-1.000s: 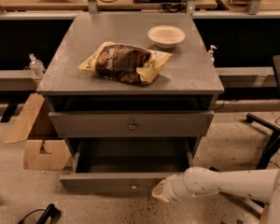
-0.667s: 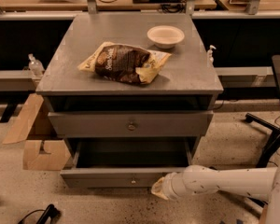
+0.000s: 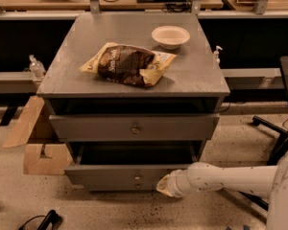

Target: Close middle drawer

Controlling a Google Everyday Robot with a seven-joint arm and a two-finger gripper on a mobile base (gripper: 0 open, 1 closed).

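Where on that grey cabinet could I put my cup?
Bare cabinet top behind the chip bag, left of the bowl, and right of the bag toward the front edge. Crowded low: the gripper is at the open middle drawer.

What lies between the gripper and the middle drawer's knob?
Only a bare stretch of grey drawer front, seen in the camera view. The gripper is at the front of the open middle drawer, right of its knob.

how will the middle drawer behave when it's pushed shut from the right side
The middle drawer looks like a rigid box, so it should slide straight back rather than flex. The gripper sits at its front, right of the knob, so an off-centre push might skew it slightly. Its load is hidden, so weight is unclear.
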